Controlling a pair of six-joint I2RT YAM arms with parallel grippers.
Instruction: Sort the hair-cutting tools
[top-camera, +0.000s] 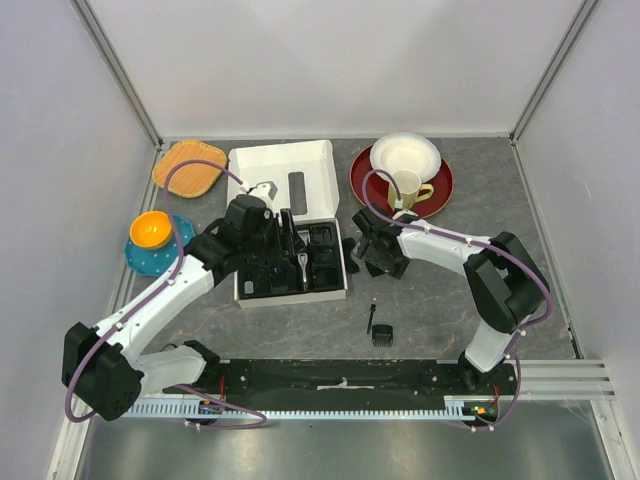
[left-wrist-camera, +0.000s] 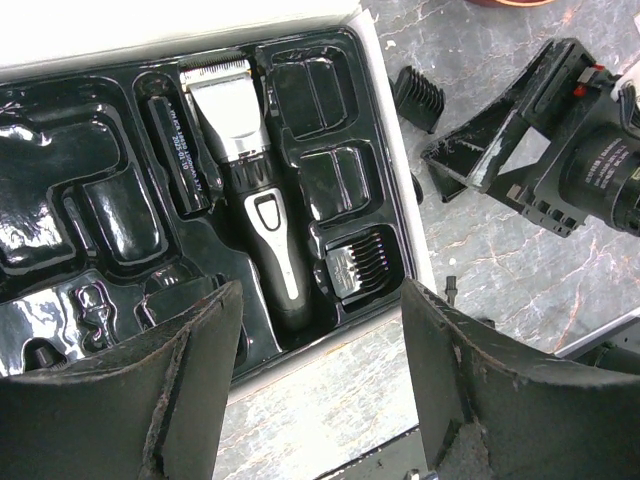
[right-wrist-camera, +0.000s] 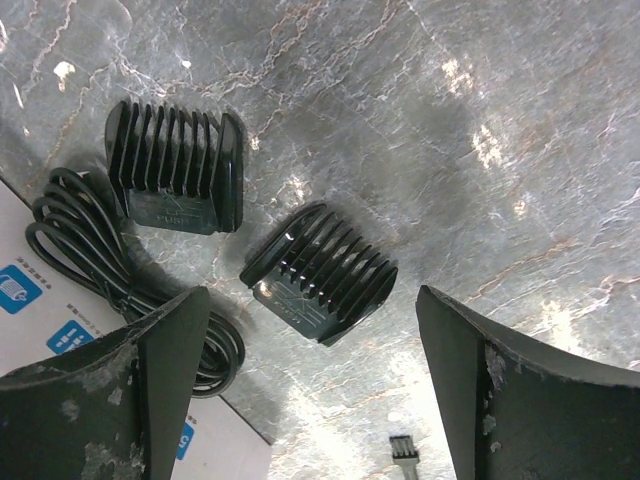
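Partly open and empty, the left gripper (left-wrist-camera: 320, 305) hangs over the tray (left-wrist-camera: 60, 180), where the clipper (left-wrist-camera: 250, 170) lies mid-frame beside a stowed comb (left-wrist-camera: 358, 268); the right gripper (right-wrist-camera: 310, 300), open wider, hovers above two loose combs (right-wrist-camera: 322, 272), centre and upper left.

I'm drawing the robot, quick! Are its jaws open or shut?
Left gripper: jaws open, holding nothing.
Right gripper: jaws open, holding nothing.

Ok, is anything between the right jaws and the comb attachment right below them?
Nothing visible does. The comb attachment lies bare on the table, framed by the open right jaws. A second comb sits apart from it, and the coiled black cable lies off to the side, close by one jaw.
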